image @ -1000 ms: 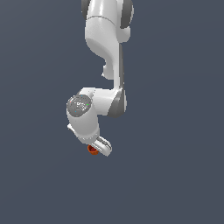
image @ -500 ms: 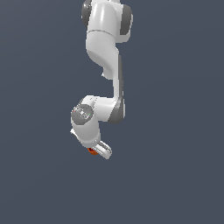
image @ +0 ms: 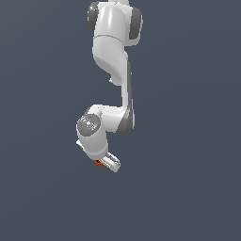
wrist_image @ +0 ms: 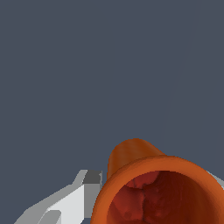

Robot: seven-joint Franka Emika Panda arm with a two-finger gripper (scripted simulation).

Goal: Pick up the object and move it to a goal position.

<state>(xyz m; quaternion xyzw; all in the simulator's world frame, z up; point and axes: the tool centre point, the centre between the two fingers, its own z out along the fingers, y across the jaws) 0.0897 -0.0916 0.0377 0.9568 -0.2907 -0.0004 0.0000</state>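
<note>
Now, orange-red cup (wrist_image: 157,192) gripped between the white fingers (wrist_image: 65,203), its hollow facing the wrist camera.

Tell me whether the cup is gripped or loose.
Gripped, apparently: the cup sits between the gripper fingers; contact itself is hidden.

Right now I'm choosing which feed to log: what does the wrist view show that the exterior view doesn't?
Only the wrist view shows the orange-red cup close up: its wide rim, dark hollow inside and tapered body, with a grey finger beside it. Only the exterior view shows the whole white arm hanging down. Both show the cup at the gripper against a plain grey background.
</note>
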